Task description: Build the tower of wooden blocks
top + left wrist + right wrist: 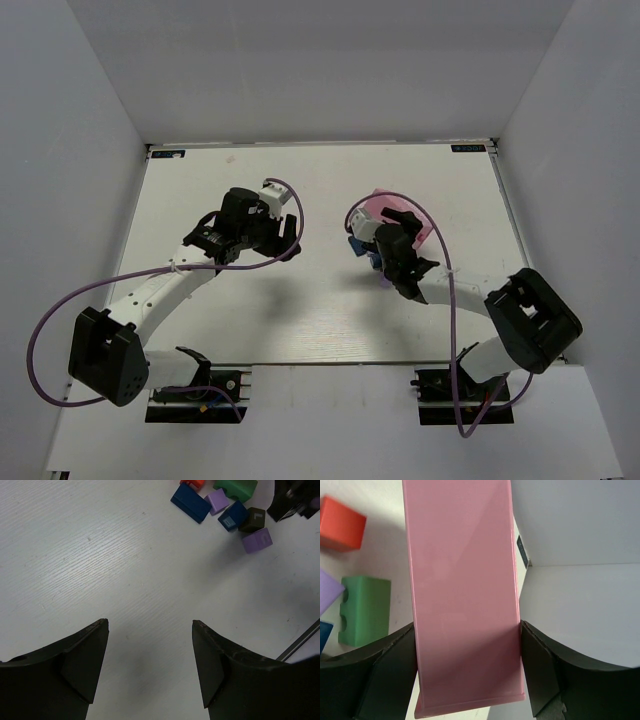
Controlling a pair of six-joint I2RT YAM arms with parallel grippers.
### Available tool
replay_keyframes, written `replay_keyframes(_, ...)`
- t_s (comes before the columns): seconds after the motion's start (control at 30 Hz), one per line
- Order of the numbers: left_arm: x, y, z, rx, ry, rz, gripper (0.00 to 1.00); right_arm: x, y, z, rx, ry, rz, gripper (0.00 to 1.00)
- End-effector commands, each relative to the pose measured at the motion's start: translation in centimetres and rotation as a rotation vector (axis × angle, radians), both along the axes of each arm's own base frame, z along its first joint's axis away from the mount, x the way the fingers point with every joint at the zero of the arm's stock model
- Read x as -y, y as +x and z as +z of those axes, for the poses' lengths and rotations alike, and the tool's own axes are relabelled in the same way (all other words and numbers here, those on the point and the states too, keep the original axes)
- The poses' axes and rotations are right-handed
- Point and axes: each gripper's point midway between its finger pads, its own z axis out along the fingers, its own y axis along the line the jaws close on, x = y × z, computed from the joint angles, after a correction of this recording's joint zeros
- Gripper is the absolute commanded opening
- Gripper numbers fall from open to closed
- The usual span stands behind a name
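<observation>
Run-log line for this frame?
left claw: open, empty | right claw: shut on pink tray | blocks: scattered, no tower

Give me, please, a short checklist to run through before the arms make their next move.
1. Check left claw is open and empty: ok.
2. Check blue block and dark block lie loose, unstacked: ok.
3. Check left claw is clear of both: ok.
4. Check right claw is free to pick: not ok, shut on the pink tray.
5. Check the tray is off the table: cannot tell.
</observation>
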Motion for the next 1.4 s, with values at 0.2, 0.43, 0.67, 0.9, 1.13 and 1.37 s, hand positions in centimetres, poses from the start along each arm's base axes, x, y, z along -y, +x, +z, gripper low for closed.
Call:
replay_keyframes(0.2, 0.4, 0.5, 1.3, 0.037, -0.014, -0.008, 0.78, 0.9, 3.3, 6.5, -0.034, 0.443, -0.099, 0.00)
replay_keyframes(0.43, 1.6, 0.8, 2.1, 0.041, -0.031, -0.030, 0.78, 3.7, 5.0, 6.3, -0.174, 0.625, -0.160, 0.00)
replay_keyframes(0.67, 3.2, 1.2, 2.5, 0.037, -0.016, -0.054, 0.78, 7.1, 7.3, 5.5, -0.362, 0.901, -0.239, 0.00)
replay_keyframes(0.9, 3.8, 0.9, 2.5, 0.043, -0.011, -0.078, 0.78, 8.5, 8.3, 3.9, -0.552, 1.115, -0.261, 0.00)
replay_keyframes(1.13, 4.3, 0.4, 2.5, 0.051, -0.023, -0.108, 0.78, 8.4, 8.3, 1.5, -0.734, 1.302, -0.247, 0.00)
replay_keyframes(1.37, 4.4, 0.3, 2.3, 0.049, -0.028, -0.116, 0.78, 8.7, 7.8, 0.0, -0.825, 1.412, -0.239, 0.00)
